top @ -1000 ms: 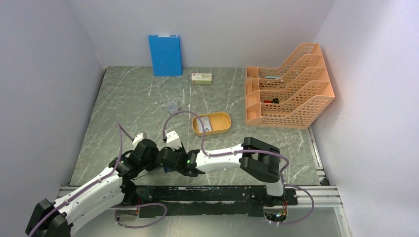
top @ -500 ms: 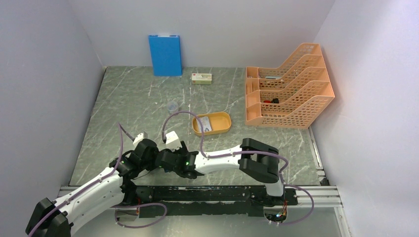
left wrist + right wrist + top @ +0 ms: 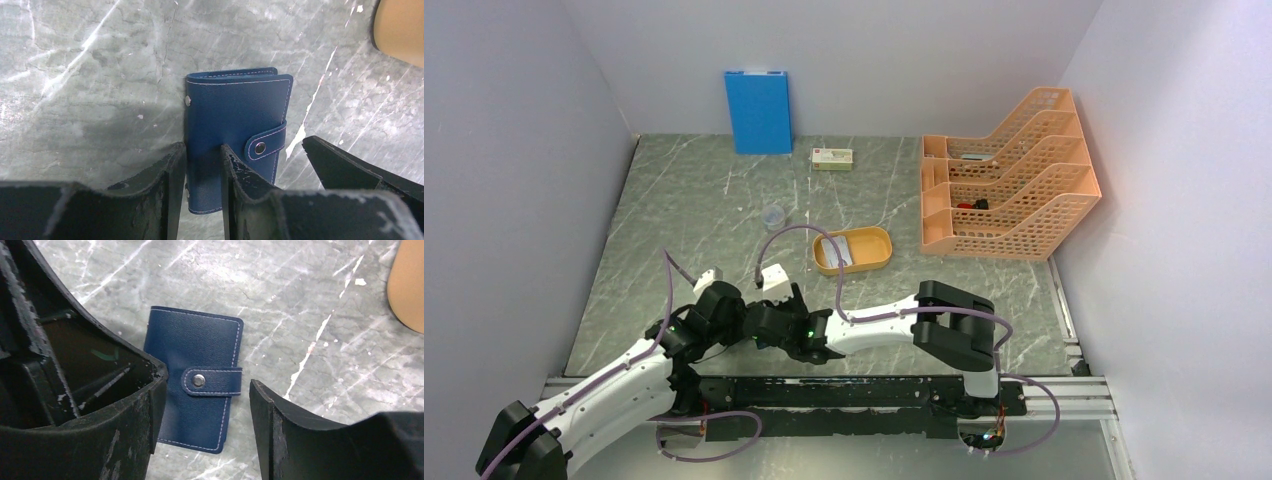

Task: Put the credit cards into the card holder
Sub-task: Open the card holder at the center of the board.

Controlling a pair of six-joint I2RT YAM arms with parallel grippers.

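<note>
While card holder (image 3: 235, 125) lies shut | orange tray (image 3: 886, 250) holds credit cards (image 3: 836, 250)

Blue board (image 3: 758, 110) upright; white box (image 3: 832, 158) near it.

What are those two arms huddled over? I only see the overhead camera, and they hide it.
Observer: A small dark blue card holder, lying flat on the table.
Operator: Is it open?
Observer: No, its strap is snapped shut across the cover.
Operator: Is the right claw holding it?
Observer: No, the right gripper hangs above it with its jaws wide apart.
</note>
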